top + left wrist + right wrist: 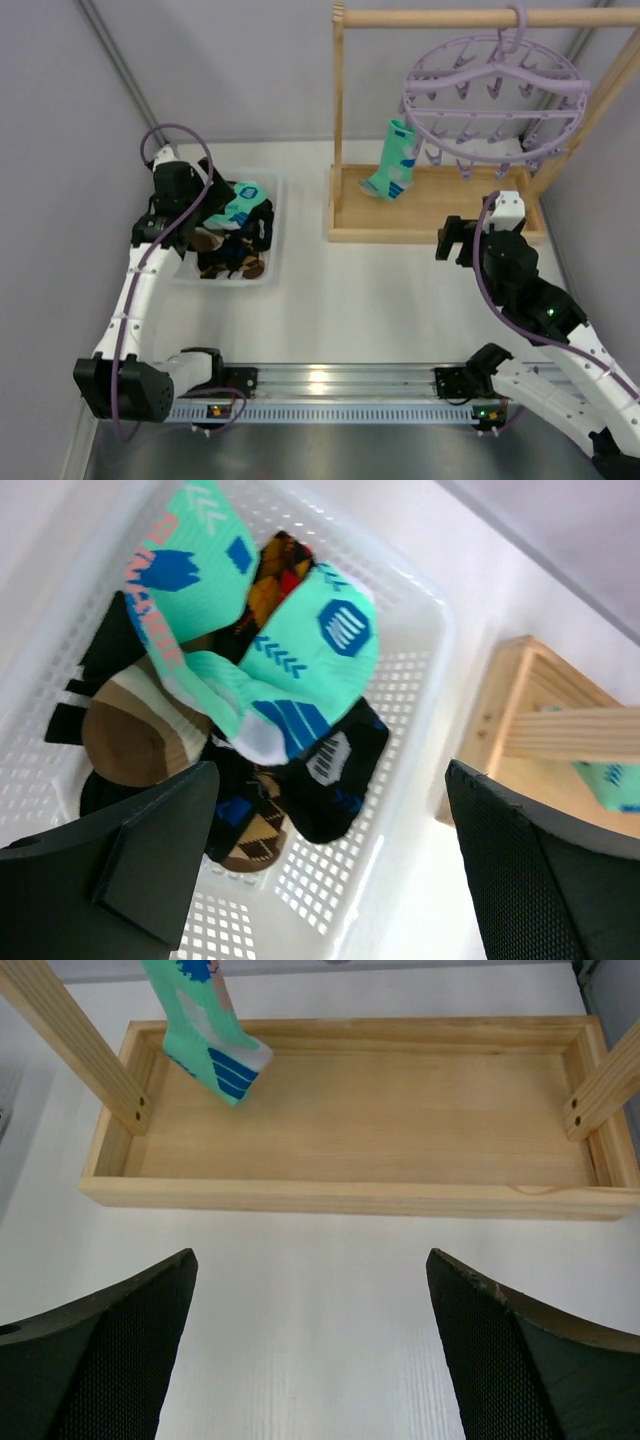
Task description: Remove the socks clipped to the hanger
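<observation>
White table (400, 300), grey walls (250, 60); left end effector (328, 780) and right end effector (310, 1260) both gape, empty.

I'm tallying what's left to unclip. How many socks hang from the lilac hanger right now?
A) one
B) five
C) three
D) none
A: a single turquoise sock dangles from the hanger, while the other socks lie piled in the white basket.
</observation>
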### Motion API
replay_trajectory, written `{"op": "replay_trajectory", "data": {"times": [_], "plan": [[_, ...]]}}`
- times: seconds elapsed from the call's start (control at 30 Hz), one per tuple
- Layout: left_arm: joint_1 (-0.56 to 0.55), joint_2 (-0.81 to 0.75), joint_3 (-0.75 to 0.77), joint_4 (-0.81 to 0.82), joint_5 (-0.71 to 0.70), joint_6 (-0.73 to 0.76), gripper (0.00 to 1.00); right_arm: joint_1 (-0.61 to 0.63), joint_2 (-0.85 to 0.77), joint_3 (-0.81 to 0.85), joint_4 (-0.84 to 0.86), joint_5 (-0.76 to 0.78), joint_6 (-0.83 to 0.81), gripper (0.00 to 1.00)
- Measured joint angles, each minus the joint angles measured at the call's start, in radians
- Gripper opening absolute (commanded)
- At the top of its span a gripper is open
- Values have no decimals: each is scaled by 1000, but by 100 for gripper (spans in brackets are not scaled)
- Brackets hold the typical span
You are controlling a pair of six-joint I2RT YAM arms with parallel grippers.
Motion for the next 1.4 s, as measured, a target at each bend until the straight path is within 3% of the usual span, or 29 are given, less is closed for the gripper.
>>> {"op": "replay_trajectory", "data": {"times": [0.17, 0.4, 0.57, 0.77, 1.03, 1.2, 1.4], "plan": [[-64, -87, 17, -12, 84, 24, 98, -7, -12, -39, 51, -31, 13, 93], [-386, -122, 34, -12, 130, 68, 98, -18, -78, -253, 273, -59, -33, 99], [-547, -157, 14, -14, 137, 94, 98, -145, 49, -331, 433, -196, -43, 99], [-562, -320, -20, -87, 122, 132, 98, -380, 280, -434, 804, -547, -46, 99], [-562, -441, -32, -193, 155, 241, 98, -489, 680, -394, 1274, -851, -113, 99], [-562, -480, -80, -209, 169, 294, 98, -490, 911, -311, 1492, -948, -147, 99], [-562, -496, -135, -227, 177, 320, 98, -490, 1025, -224, 1597, -948, -188, 99]]}}
